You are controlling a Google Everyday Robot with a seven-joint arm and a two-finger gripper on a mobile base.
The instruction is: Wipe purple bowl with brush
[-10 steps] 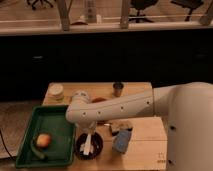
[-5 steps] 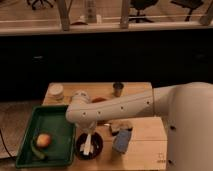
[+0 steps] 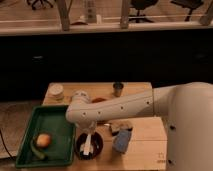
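The purple bowl point(image 3: 95, 148) sits at the front edge of the wooden table, just right of the green tray point(image 3: 57, 125). The whitish brush point(image 3: 88, 146) stands inside the bowl, pointing down into it. My gripper point(image 3: 89, 134) hangs straight down from the white arm point(image 3: 120, 107) over the bowl and holds the brush's upper end. The arm hides the middle of the table.
The tray holds an orange fruit point(image 3: 43, 140) and a green item point(image 3: 38, 151). A blue block point(image 3: 122, 142) and a brownish item point(image 3: 120, 127) lie right of the bowl. A pale round jar point(image 3: 56, 90) and a small grey metal cup point(image 3: 118, 89) stand at the back.
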